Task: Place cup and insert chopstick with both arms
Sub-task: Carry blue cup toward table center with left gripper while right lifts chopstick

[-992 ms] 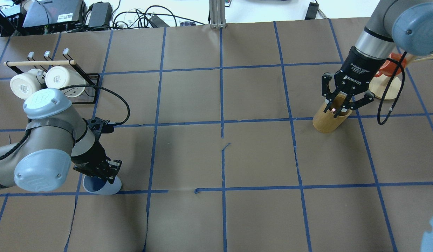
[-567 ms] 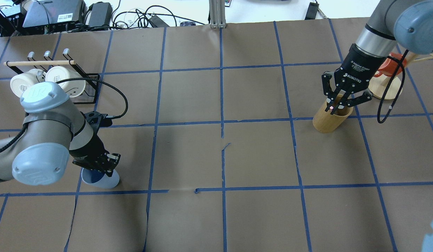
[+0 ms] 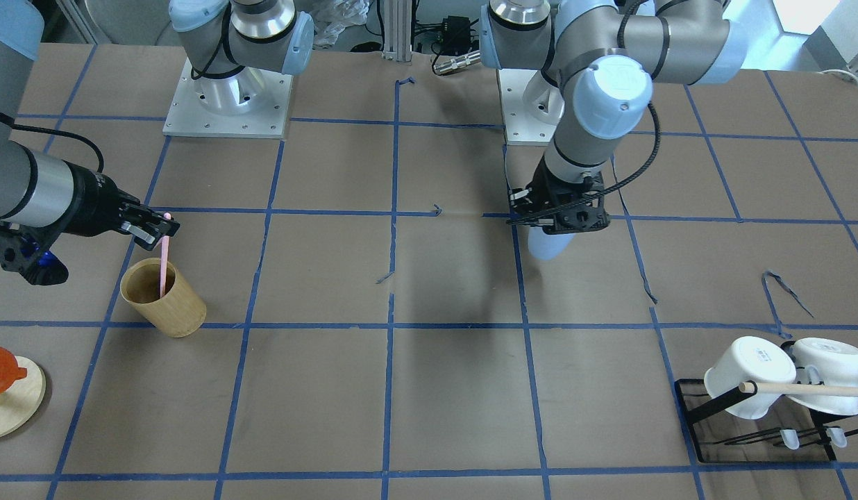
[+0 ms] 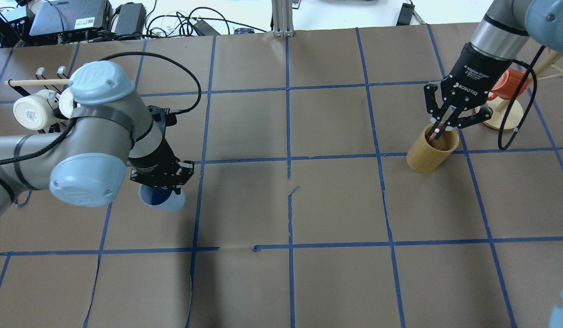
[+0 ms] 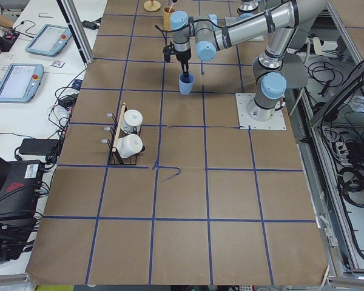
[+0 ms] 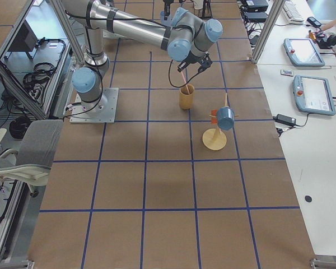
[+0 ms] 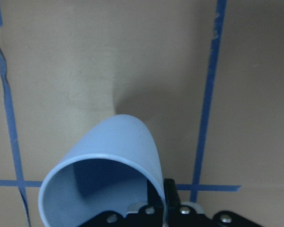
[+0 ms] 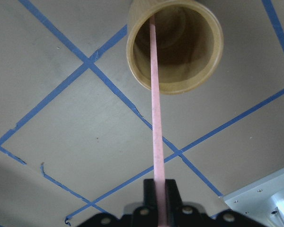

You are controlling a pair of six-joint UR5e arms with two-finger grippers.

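Observation:
My left gripper point(image 4: 162, 181) is shut on the rim of the light blue cup point(image 4: 165, 202) and holds it above the table, left of centre. The cup also shows in the front view point(image 3: 548, 245) and in the left wrist view point(image 7: 109, 161), tilted, mouth toward the camera. My right gripper point(image 4: 438, 130) is shut on the top of the pale pink chopstick point(image 3: 164, 253). The stick hangs straight down, and its lower end is still inside the tan bamboo cylinder point(image 4: 429, 152). The right wrist view shows the stick point(image 8: 155, 109) running into the cylinder's mouth point(image 8: 199, 71).
A black rack with two white mugs point(image 4: 33, 109) and a beige wooden rod stands at the far left. A round wooden stand with an orange-red cup point(image 4: 507, 84) stands just behind the bamboo cylinder. Blue tape lines grid the brown table point(image 4: 290, 205).
My left arm has carried the blue cup away from me and to the right, toward the centre. My right gripper has risen a little with the pink stick.

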